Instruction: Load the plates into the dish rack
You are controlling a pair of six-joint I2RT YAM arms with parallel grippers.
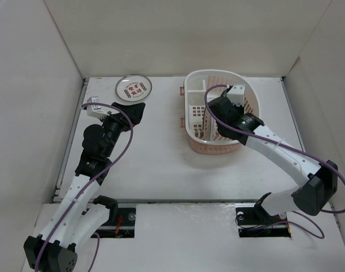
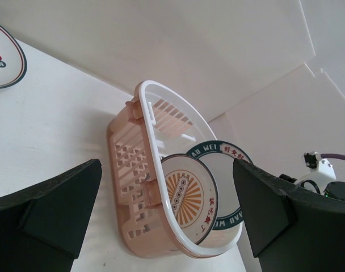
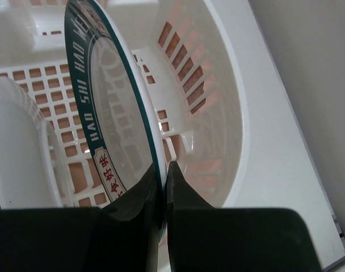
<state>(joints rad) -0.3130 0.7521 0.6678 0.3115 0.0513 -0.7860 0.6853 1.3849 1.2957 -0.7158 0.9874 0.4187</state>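
While the right tool is down in the dish rack: it's clamped tight on the rim of the green-rimmed plate, which stands on edge above the slotted floor. Touching the floor or not, I can't tell.
Left tool: jaws spread wide, nothing held, hovering over the surface just beside the red-character plate.
Plates: the sunburst plate stands on edge inside the rack, and the green-rimmed one sits right behind it in the grip. The red-character one lies flat on the surface, well apart from the rack.
Handling: stiff, glossy, probably slick and chippable, yet light enough for a rim pinch. For the flat one, I'd say take the lip with a finger on either side.
Left wrist view: shows both plate faces, the sunburst overlapping the lettering. From overhead, the right arm hides them.
Right wrist view: the only one showing the pinch itself.
Top view: shows both arms and the gap from loose plate to rack.
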